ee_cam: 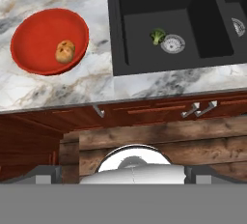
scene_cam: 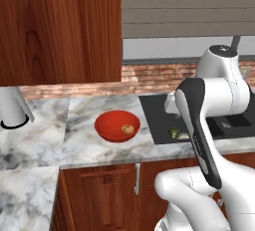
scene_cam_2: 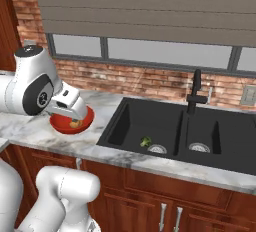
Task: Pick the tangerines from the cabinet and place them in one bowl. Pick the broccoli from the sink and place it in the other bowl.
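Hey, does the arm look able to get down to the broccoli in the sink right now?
Probably yes. The broccoli lies uncovered on the floor of the sink's left basin beside the drain, nothing over it. The hand looks down on it from above, so a straight descent seems free.

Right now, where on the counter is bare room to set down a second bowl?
The marble counter is bare between the red bowl and the front edge, and also left of the bowl. The narrow strip between the bowl and the black sink is tight. The bowl holds a potato.
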Controlling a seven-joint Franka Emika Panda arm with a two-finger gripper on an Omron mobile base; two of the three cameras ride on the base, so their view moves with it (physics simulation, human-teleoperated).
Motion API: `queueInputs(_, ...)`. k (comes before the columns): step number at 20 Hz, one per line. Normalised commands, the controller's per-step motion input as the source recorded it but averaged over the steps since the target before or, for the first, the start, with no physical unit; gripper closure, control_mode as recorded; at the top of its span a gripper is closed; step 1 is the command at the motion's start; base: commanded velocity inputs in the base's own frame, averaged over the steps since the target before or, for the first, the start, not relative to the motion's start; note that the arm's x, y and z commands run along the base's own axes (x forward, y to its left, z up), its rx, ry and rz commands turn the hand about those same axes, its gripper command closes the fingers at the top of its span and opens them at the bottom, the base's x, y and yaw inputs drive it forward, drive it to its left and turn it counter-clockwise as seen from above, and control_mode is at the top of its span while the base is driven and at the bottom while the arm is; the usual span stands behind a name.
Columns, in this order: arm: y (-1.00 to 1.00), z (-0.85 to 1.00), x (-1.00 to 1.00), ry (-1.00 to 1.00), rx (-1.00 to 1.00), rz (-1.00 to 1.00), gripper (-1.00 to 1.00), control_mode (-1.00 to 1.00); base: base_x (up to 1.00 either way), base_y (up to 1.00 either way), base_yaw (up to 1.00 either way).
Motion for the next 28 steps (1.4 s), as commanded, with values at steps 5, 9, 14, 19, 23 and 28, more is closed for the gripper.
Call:
queueInputs(5, 0.00, 0.00, 0.00, 0.00, 0.00, 0.00, -1.00, 1.00, -0.10, -0.51, -0.14)
queueInputs(9, 0.00, 0.00, 0.00, 0.00, 0.00, 0.00, -1.00, 1.00, -0.03, -0.49, -0.24)
queueInputs(14, 0.00, 0.00, 0.00, 0.00, 0.00, 0.00, -1.00, 1.00, -0.01, -0.37, -0.23)
queueInputs(19, 0.00, 0.00, 0.00, 0.00, 0.00, 0.00, -1.00, 1.00, 0.02, -0.03, -0.01)
queueInputs(23, 0.00, 0.00, 0.00, 0.00, 0.00, 0.00, -1.00, 1.00, 0.17, 0.01, 0.00)
queueInputs(28, 0.00, 0.00, 0.00, 0.00, 0.00, 0.00, -1.00, 1.00, 0.36, 0.00, 0.10)
